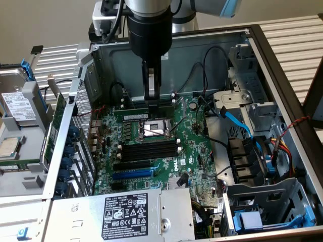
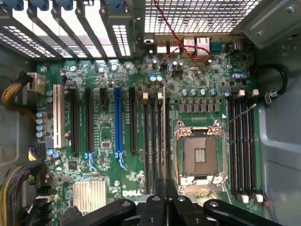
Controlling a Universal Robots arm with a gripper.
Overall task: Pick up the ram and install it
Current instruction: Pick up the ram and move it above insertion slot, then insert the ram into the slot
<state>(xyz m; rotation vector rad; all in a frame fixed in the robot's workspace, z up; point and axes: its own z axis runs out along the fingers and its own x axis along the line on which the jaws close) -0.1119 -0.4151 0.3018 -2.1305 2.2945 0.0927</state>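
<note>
ram point(image 1: 144, 116) pinched in the gripper point(image 1: 151, 103) over the open computer's motherboard point(image 1: 194, 156)

the arm reaches straight down into the case point(image 1: 282, 65), and the two fingers stand almost together, clamped on the ram's upper edge about midway along. it hangs level on its long edge with its white label facing the near side, and from where i stand it shows just past the far edge of the cpu socket point(image 1: 154, 131). in the wrist view the ram point(image 2: 163, 136) runs edge-on out of the gripper point(image 2: 164, 188), lined up with the memory slot right beside the cpu socket point(image 2: 200, 153), on the side toward the blue expansion slot point(image 2: 117, 122). i can't tell how high above that slot it hangs. four black memory slots point(image 1: 149, 149) lie on the socket's near side.
</note>
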